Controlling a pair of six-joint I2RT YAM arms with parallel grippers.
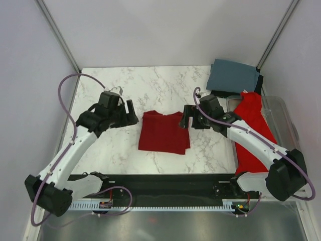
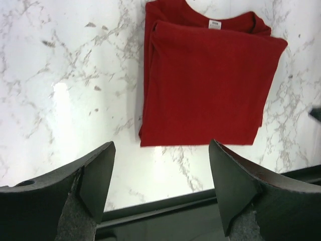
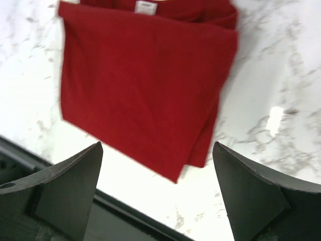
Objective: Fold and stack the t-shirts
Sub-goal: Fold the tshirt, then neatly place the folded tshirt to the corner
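Top external view: crimson t-shirt and grey-blue t-shirt lie folded but well apart, red t-shirt unfolded; left fingers and right fingers spread, empty.

Bright, even light falls from overhead, and the white marble worktop throws it back strongly. In the left wrist view a pale patch of glare sits on the stone to the left of the dark crimson t-shirt, which is crisp there, with its label and seams clear. In the right wrist view a similar hot spot shines to the right of the cloth, and that whole picture is smeared, the shirt's edges soft. The jaws of the left gripper and the right gripper sit dark and fuzzy close to the lens. From above, shadows are faint and soft-edged.
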